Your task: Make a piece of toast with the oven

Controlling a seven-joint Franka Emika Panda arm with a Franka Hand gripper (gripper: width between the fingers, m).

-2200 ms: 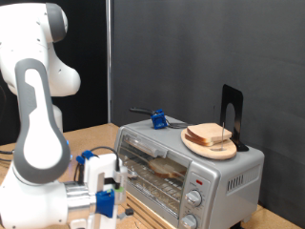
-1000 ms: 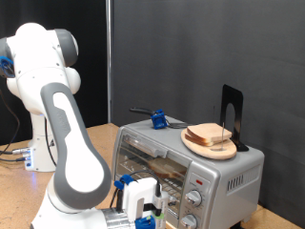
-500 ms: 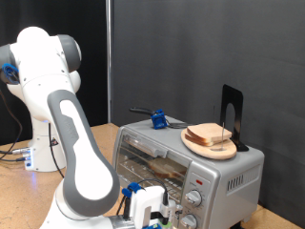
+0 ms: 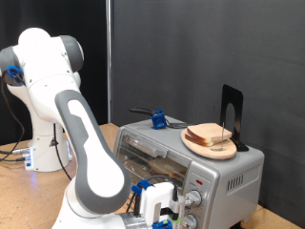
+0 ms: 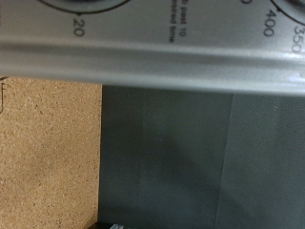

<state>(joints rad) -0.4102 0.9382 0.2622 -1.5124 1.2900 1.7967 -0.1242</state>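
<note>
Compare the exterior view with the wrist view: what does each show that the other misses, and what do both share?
Only the exterior view shows the arm, the gripper low at the oven's knobs, toast inside behind the glass door, and a plate of bread on top. Only the wrist view shows the dial numbers close up and the wooden table. Both show the oven.

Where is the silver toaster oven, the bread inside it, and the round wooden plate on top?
Silver-grey metal toaster oven (image 4: 238,174): exterior view, bare side wall.
Pale bread slice inside it (image 4: 168,166): exterior view, behind the glass door.
Round wooden plate (image 4: 194,145): exterior view, rim.
</note>
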